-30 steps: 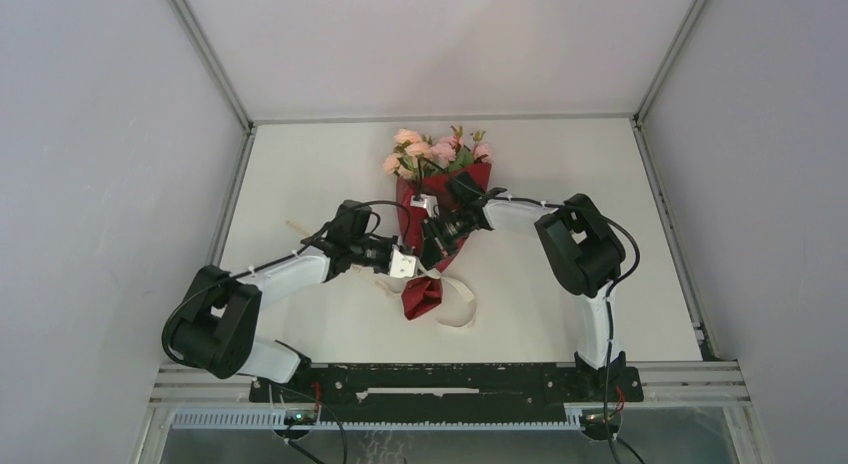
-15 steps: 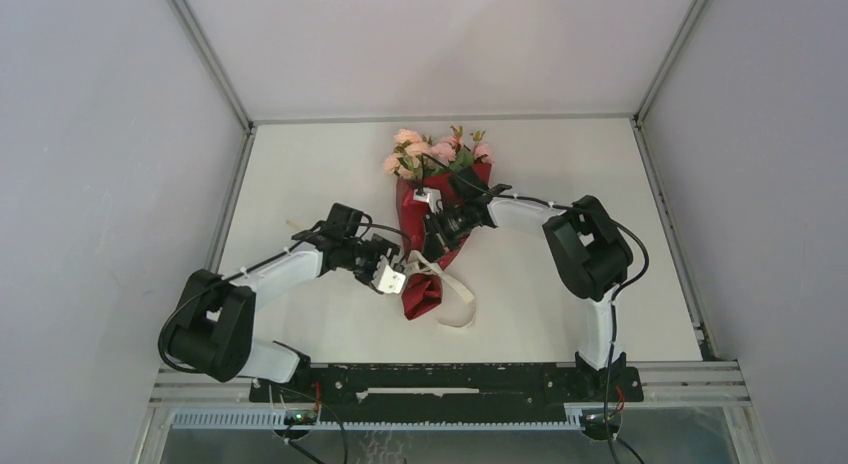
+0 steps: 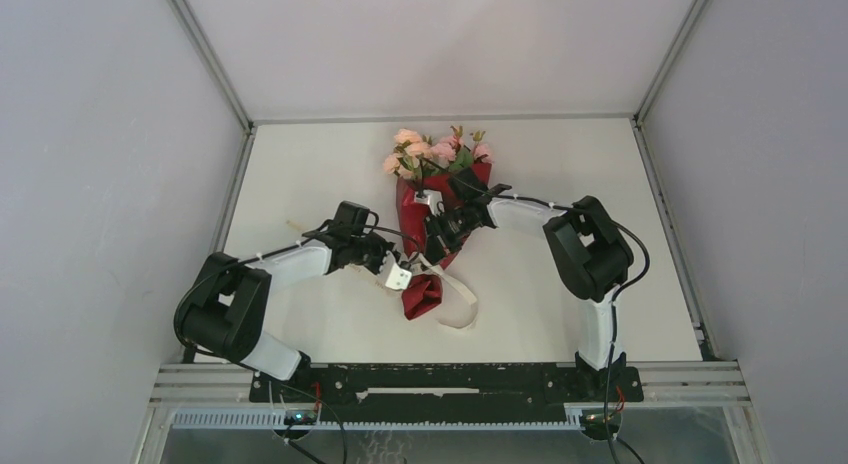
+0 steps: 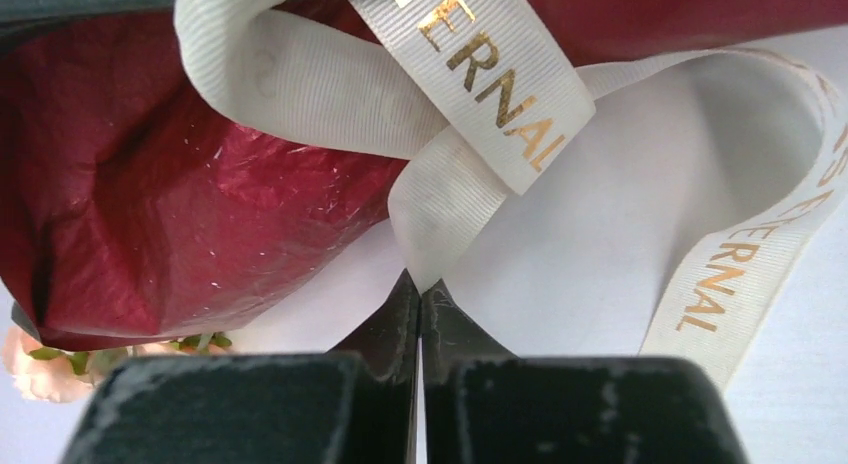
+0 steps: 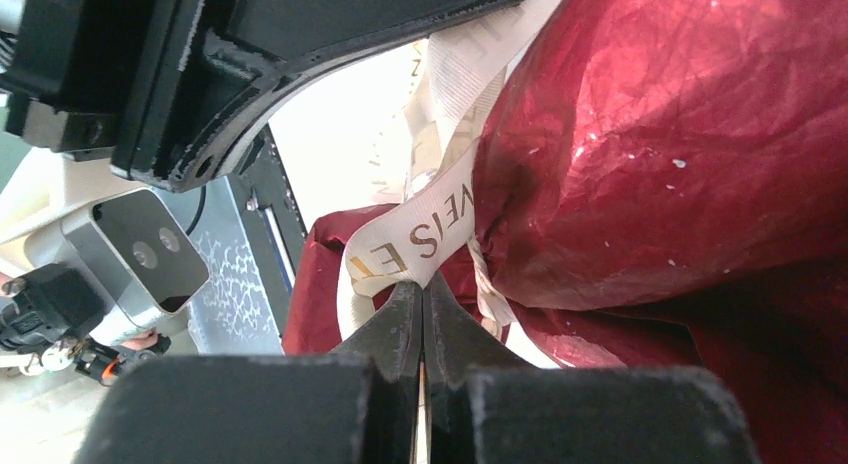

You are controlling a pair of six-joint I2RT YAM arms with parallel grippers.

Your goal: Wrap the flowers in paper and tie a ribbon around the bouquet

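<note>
Ribbon tying was judged to be the step in hand, since wrapping appeared complete: the bouquet lay on the table at the centre of the top view, with the flowers toward the upper edge and the tapered tip of the red paper toward the lower edge. The left gripper was closed to a narrow pinch on a folded strand of the ribbon, just beside the lower part of the cone. The right gripper was likewise closed, its tips appearing to clamp another strand against the crinkled paper near the middle of the cone. Loose ribbon curled in loops on the table to the right of the cone tip. No finished knot or bow could be confirmed. The next move was judged to call for drawing the two held strands apart, or crossing one over the other, under steady tension, so that the band cinched round the cone without tearing the paper or slipping from the tips. Count: one bouquet, one paper sheet, one ribbon, two grippers. About five pale-pink blooms showed, though the cluster prevented an exact count.
</note>
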